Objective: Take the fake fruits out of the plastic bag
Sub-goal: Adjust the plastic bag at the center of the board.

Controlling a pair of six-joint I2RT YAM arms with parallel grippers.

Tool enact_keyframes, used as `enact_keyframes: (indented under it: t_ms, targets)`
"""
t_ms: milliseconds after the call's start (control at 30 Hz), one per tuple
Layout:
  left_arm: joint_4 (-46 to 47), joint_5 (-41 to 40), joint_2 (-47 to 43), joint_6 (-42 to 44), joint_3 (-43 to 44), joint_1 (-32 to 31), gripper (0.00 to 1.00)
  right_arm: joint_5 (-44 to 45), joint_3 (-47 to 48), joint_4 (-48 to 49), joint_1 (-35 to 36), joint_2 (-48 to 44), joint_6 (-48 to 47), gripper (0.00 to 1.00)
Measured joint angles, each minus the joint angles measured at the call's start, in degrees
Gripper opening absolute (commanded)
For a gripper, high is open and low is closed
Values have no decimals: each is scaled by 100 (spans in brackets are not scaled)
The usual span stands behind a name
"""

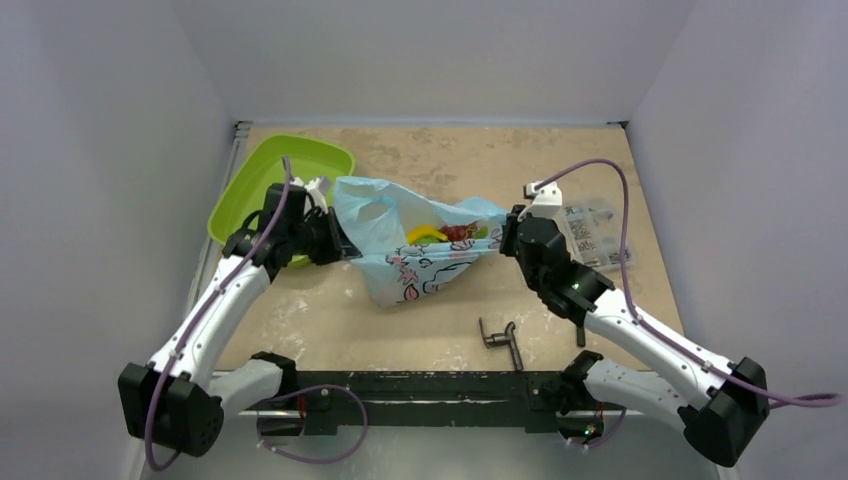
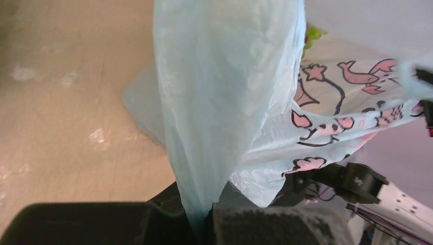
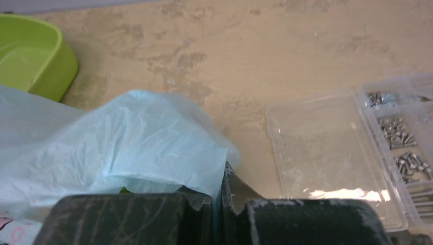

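Observation:
The light-blue plastic bag (image 1: 405,245) with pink and black cartoon prints hangs stretched between my two grippers above the table. My left gripper (image 1: 338,240) is shut on the bag's left edge; the film runs into its jaws in the left wrist view (image 2: 204,153). My right gripper (image 1: 508,235) is shut on the bag's right edge, seen as crumpled film in the right wrist view (image 3: 127,148). Through the bag's open top I see a yellow banana (image 1: 425,233) and dark red pieces (image 1: 460,233). A bit of green grape bunch (image 2: 312,34) shows past the bag. Other fruits are hidden.
A lime-green tray (image 1: 270,185) stands at the back left, behind my left gripper; its corner shows in the right wrist view (image 3: 30,56). A clear parts box (image 1: 592,232) with screws lies right of my right gripper (image 3: 357,148). A small dark metal tool (image 1: 503,340) lies near the front edge.

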Motion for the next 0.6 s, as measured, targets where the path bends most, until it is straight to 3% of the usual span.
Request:
enact_keyframes:
  t_ms: [100,233,367,467,600]
  targets:
    - [-37,452,817,-2,863,57,0,57,310,66,-87,50,-210,0]
    - [-103,835,1781,37,2402,72,0,144,1134,35,-138,778,-452,0]
    - [-166,1156,2098,227,3467,83,0,173,1482,-28,-138,1021,-581,0]
    - [-166,1270,1867,426,3252,94,0,76,1447,-96,-138,866,-577,0]
    - [-162,1158,1375,726,1816,96,2,-258,973,-133,-138,393,-404,5]
